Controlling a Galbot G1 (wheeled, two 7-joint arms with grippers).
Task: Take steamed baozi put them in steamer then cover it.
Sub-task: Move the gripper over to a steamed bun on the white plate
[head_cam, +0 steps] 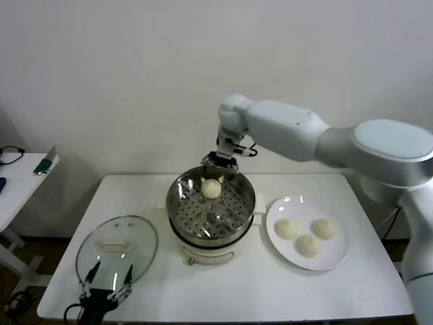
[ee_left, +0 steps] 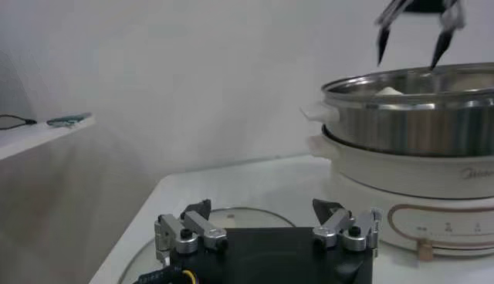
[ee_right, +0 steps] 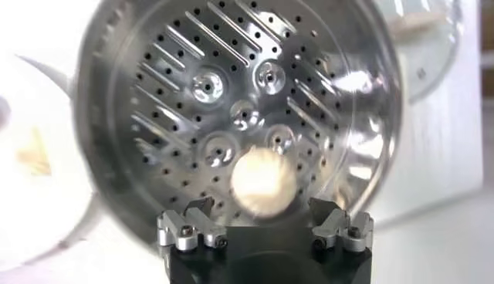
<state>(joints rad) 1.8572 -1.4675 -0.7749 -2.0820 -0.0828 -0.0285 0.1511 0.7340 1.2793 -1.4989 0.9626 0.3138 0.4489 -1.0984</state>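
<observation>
The steamer (head_cam: 211,210), a shiny perforated steel basket on a white electric base, stands at the middle of the white table (head_cam: 352,291) and serves as the reference for all positions. One baozi (head_cam: 212,189) lies on the perforated floor inside the basket, close to its far wall; the right wrist view shows the same bun (ee_right: 262,182) resting free on the floor. The right gripper (head_cam: 222,167) hangs directly above that bun at the steamer's far rim, its fingers spread apart and holding nothing, with the bun sitting clear between and below them. Three more baozi (head_cam: 308,236) sit grouped on the white plate (head_cam: 338,259), which lies just beside the steamer on the robot's right. The cover (head_cam: 116,248), a clear glass lid with a cream oblong handle, lies flat on the table on the steamer's left, apart from it and nearer the robot. The left gripper (head_cam: 107,281) is at the lid's near edge, fingers spread wide and empty; in the left wrist view its fingers (ee_left: 340,220) stand well above the glass. A side table (head_cam: 17,183) stands well apart, further left of the steamer.
</observation>
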